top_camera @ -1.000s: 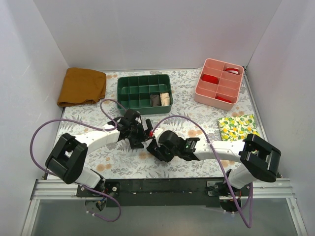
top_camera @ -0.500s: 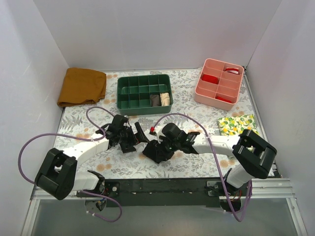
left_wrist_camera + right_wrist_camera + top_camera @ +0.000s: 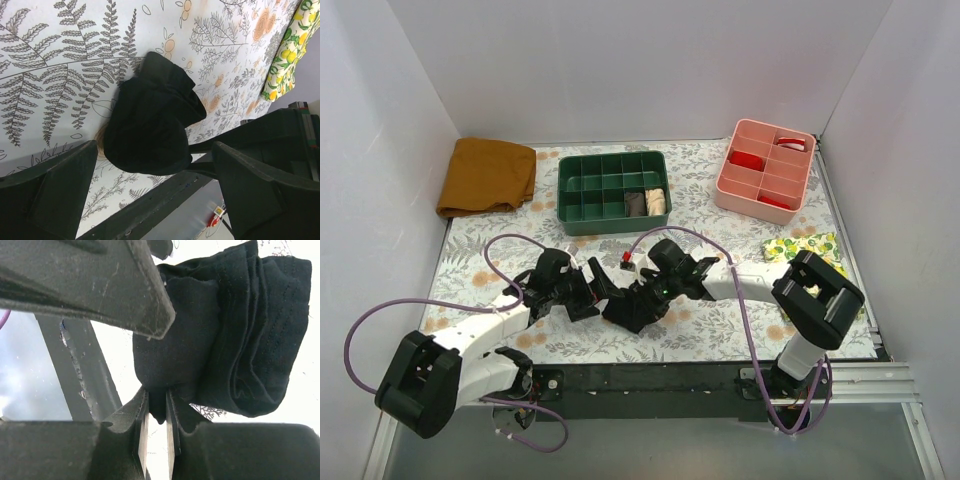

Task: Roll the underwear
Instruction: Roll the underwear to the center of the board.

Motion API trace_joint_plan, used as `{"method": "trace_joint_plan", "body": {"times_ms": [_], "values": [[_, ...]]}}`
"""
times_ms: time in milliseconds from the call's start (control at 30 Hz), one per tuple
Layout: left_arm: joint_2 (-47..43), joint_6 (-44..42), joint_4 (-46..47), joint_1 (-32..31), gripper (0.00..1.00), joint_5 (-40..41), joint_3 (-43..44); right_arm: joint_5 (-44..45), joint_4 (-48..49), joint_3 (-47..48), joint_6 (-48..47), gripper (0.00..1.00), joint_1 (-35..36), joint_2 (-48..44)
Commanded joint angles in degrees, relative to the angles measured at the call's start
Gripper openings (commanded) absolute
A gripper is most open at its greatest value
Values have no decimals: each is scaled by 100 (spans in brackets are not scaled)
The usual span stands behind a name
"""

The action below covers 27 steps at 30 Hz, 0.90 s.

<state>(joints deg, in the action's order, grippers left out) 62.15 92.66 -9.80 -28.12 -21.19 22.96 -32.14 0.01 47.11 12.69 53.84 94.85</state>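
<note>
The underwear (image 3: 626, 313) is a black bundle, folded into thick layers, on the leaf-print table near the front edge. In the right wrist view the underwear (image 3: 235, 330) shows stacked folds, and my right gripper (image 3: 156, 407) is shut on a lower flap of it. From above, my right gripper (image 3: 638, 300) sits over the bundle. My left gripper (image 3: 594, 291) is just left of it, open. In the left wrist view the underwear (image 3: 150, 120) lies just beyond my left gripper (image 3: 155, 192), whose jaws stand wide apart. No grey label shows.
A green compartment tray (image 3: 582, 187) and a pink one (image 3: 741, 190) stand at the back. A mustard-brown cloth (image 3: 487, 175) lies back left. The lemon-print cloth (image 3: 798, 252) lies right, partly under my right arm. The black front rail (image 3: 650, 385) runs close in front of the bundle.
Both grippers have moved slightly left, the left one also toward the front edge. The right gripper has carried the black bundle along. The left arm has drawn back.
</note>
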Motion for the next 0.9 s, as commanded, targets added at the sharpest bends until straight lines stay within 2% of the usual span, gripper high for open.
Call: {"method": "trace_joint_plan", "body": {"times_ms": [0, 167, 333, 600, 867], "values": [[112, 173, 14, 8, 98, -96, 59, -4, -308, 167, -188, 8, 21, 60], [254, 331, -127, 8, 98, 35, 59, 462, -361, 140, -196, 8, 213, -220], [718, 261, -258, 17, 98, 264, 480, 1499, -721, 263, -486, 8, 741, -397], [1738, 208, -294, 52, 98, 36, 1017, 3063, -1162, 492, -873, 8, 1523, -239], [2187, 68, -198, 61, 98, -201, 1272, 3899, -1232, 562, -891, 8, 1892, -45]]}}
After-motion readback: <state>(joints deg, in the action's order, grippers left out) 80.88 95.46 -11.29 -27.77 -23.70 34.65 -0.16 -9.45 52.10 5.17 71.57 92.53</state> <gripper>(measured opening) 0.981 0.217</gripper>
